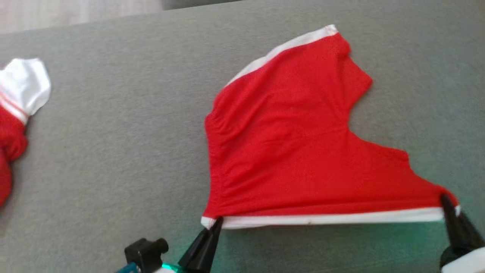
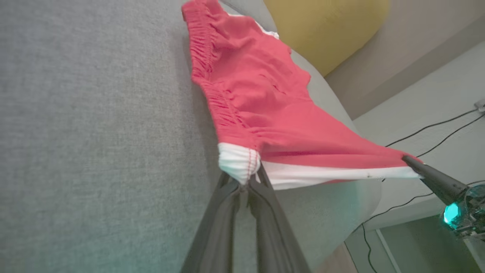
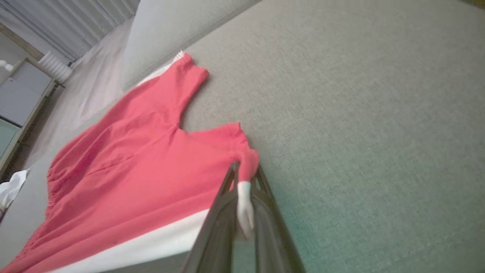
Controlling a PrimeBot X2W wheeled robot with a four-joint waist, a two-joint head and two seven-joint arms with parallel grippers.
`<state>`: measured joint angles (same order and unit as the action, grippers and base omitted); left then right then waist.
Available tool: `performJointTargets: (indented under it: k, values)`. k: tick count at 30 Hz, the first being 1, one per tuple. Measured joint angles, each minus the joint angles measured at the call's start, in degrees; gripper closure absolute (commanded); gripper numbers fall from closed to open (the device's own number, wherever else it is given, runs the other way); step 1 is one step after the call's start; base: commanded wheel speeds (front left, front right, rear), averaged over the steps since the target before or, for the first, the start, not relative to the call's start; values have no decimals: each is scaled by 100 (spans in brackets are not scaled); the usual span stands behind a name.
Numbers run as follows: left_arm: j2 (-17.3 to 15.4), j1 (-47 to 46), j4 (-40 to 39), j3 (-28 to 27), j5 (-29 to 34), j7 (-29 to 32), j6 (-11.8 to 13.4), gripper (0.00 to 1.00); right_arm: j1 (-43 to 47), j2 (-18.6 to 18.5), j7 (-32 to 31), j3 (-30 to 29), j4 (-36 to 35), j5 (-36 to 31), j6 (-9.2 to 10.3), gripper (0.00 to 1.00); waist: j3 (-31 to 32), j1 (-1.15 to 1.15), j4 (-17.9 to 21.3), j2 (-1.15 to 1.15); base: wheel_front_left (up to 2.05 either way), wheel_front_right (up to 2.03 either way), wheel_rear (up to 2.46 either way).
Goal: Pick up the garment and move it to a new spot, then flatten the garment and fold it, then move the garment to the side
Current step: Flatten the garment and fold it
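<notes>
The garment [image 1: 295,144] is a pair of red shorts with white side stripes, spread over the grey cushion [image 1: 113,151]. Its near white-striped edge is stretched taut between my two grippers and lifted a little off the surface. My left gripper [image 1: 216,223] is shut on the garment's near left corner by the gathered waistband [image 2: 242,167]. My right gripper [image 1: 447,206] is shut on the near right corner at the leg hem [image 3: 246,189]. The far leg [image 1: 326,49] lies flat, reaching toward the cushion's back. The right gripper's fingers [image 2: 432,176] also cross the left wrist view.
Another red and white garment [image 1: 15,113] lies crumpled at the cushion's far left. A yellow pillow [image 2: 326,26] sits beyond the cushion's end. Cables [image 2: 428,132] run over the floor beside the couch. Bare grey cushion stretches between the two garments.
</notes>
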<state>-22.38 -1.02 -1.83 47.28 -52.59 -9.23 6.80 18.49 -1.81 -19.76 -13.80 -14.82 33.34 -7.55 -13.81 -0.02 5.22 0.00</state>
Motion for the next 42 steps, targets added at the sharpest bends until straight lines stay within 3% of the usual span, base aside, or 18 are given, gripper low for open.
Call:
performJointTargets:
  k: [3,7,11,15,21,27,30,31,34,35,36,42]
  values:
    - [43,-44,-190,0,-48,13,25,100,-126,13,-276,-166,-323,3,0,100,17,2,-161,0,0,0,0]
    - [151,-437,-283,-129,-263,171,-2,100,-933,13,-631,-174,-272,-127,0,100,-45,2,-291,0,0,0,0]
    - [424,-1049,-399,-346,-671,510,-24,100,-2252,3,-967,-143,190,-309,1,100,-198,3,-428,0,0,0,0]
    - [876,-1786,-288,-512,-1158,1038,118,100,-3503,-40,-1274,-174,827,-598,1,100,-402,3,-658,0,0,0,0]
    - [1537,-2875,725,-822,-1561,1434,411,100,-4807,-87,-1514,-515,1967,-1078,1,100,-728,4,-1051,0,0,0,0]
    - [1847,-3752,1773,-820,-1569,1528,480,100,-5531,-204,-1416,-499,2897,-1512,1,100,-990,4,-1240,0,0,0,0]
    - [1919,-3982,2104,-777,-1578,1521,422,90,-5753,-222,-1291,-444,3197,-1624,1,100,-1033,3,-1211,0,0,0,0]
    - [1939,-4042,2169,-745,-1581,1518,397,81,-5800,-225,-1248,-432,3265,-1650,1,100,-1048,2,-1197,0,0,0,0]
    - [1960,-4208,2275,-599,-1608,1488,319,33,-5892,-238,-1139,-433,3483,-1757,1,100,-1100,3,-1150,-1,0,0,0]
    - [1967,-4247,2290,-565,-1655,1486,314,4,-5918,-249,-1111,-441,3555,-1795,1,100,-1110,3,-1139,0,0,0,0]
    - [1968,-4272,2299,-505,-1694,1486,267,0,-5935,-264,-1069,-454,3612,-1830,1,100,-1115,3,-1133,0,0,0,0]
    - [1993,-4283,2337,-238,-1708,1369,246,0,-6161,-402,-866,-517,4011,-1981,1,100,-1118,3,-1223,0,0,0,0]
